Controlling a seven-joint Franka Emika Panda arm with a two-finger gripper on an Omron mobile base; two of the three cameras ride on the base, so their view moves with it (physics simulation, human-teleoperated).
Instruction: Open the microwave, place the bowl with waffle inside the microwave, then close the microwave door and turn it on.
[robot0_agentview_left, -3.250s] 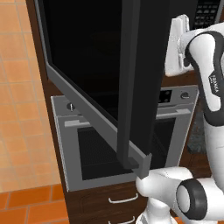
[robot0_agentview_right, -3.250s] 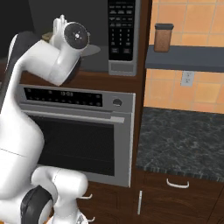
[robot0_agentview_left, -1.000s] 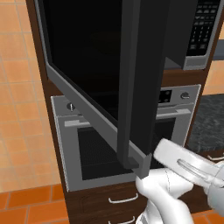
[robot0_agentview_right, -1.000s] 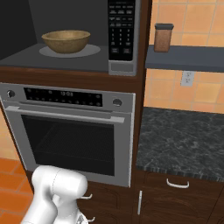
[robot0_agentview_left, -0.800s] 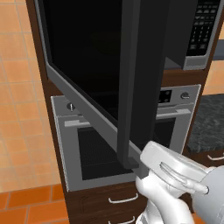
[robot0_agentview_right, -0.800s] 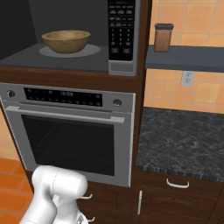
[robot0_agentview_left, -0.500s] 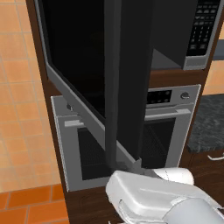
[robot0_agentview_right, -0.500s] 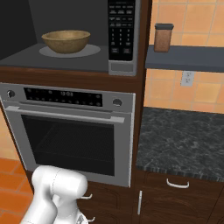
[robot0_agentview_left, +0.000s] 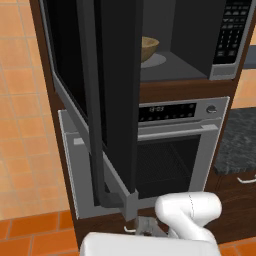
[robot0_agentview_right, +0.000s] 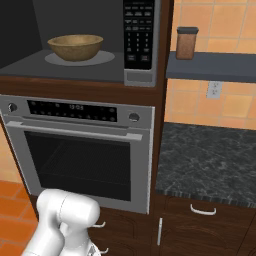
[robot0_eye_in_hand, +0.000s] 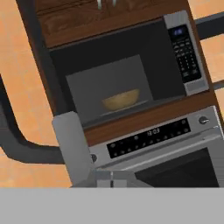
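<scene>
The pincer is sitting with its two tips together and is gripping nothing; it is pointing up at the microwave from low and to the left. The microwave door is standing wide open, swinging out from the left edge of the cavity, with its slim black handle running down near its free edge. The bowl with waffle is resting upright on the round turntable plate inside the cavity, toward the back, apart from the walls. The keypad panel is sitting at the right of the cavity. Directly below, the silver oven is remaining shut, with a knob at the right end of its display strip. To the right, a dark speckled table is adjoining the cabinet column, and a brown jar is standing on the shelf above it.
</scene>
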